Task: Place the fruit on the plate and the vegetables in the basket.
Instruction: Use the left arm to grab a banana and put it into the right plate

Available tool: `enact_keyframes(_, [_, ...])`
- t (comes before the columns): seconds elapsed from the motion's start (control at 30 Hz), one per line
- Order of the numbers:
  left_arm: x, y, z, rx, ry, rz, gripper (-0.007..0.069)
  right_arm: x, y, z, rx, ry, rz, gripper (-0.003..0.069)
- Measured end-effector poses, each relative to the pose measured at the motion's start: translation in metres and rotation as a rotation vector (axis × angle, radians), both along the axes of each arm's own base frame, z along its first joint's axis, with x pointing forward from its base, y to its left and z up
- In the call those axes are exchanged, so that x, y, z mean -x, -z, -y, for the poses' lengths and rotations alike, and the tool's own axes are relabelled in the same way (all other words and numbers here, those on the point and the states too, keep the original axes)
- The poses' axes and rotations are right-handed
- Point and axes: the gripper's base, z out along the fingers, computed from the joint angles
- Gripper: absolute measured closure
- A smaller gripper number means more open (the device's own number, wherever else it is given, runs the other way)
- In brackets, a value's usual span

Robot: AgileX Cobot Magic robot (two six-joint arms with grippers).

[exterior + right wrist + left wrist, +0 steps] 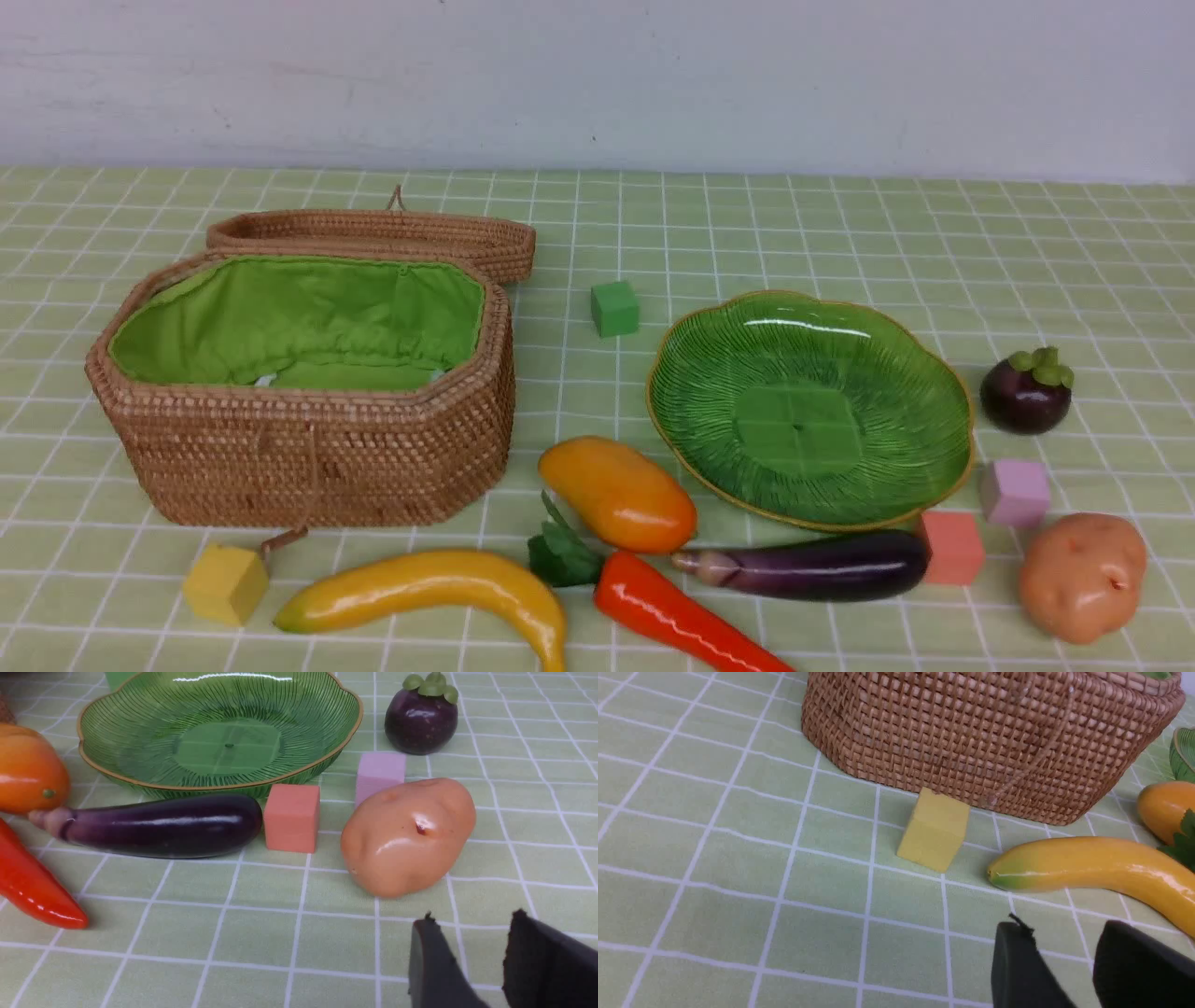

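The wicker basket [308, 439] with green lining stands open at the left, its lid behind it. The green plate [808, 411] sits empty right of centre. The banana [429, 588], mango [618, 495], carrot [672, 611] and eggplant [812, 565] lie along the front. The mangosteen [1025, 392] and potato [1083, 577] are at the right. Neither gripper shows in the front view. My left gripper [1064, 933] is open and empty, short of the banana [1087, 865]. My right gripper [472, 924] is open and empty, just short of the potato [406, 835].
Small cubes lie about: yellow [224, 583] by the basket's front, green [614, 308] left of the plate, salmon [952, 549] and pink [1014, 492] between plate and potato. A green checked cloth covers the table, with a white wall behind.
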Motion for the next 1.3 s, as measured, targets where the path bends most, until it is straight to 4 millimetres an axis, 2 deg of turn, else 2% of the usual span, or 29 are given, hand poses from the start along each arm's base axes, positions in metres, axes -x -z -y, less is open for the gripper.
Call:
enact_keyframes(0.87, [-0.001, -0.002, 0.0, 0.007, -0.004, 0.018, 0.0386, 0.0, 0.0, 0.0, 0.0, 0.0, 0.0, 0.0419])
enact_keyframes(0.93, [-0.001, -0.004, 0.0, 0.057, -0.013, 0.038, 0.0386, 0.0, 0.0, 0.0, 0.0, 0.0, 0.0, 0.0419])
enact_keyframes(1.0, [-0.002, -0.011, 0.003, 0.312, -0.047, 0.082, 0.0386, 0.0, 0.0, 0.0, 0.0, 0.0, 0.0, 0.0419])
enact_keyframes(1.1, [-0.003, -0.019, 0.003, 0.571, -0.084, 0.123, 0.0386, 0.0, 0.0, 0.0, 0.0, 0.0, 0.0, 0.0419])
enact_keyframes(1.17, [-0.004, -0.023, 0.002, 0.673, -0.104, 0.157, 0.0386, 0.0, 0.0, 0.0, 0.0, 0.0, 0.0, 0.0419])
enact_keyframes(1.3, [-0.004, -0.031, -0.001, 0.739, -0.127, 0.224, 0.0407, 0.0, 0.0, 0.0, 0.0, 0.0, 0.0, 0.0419])
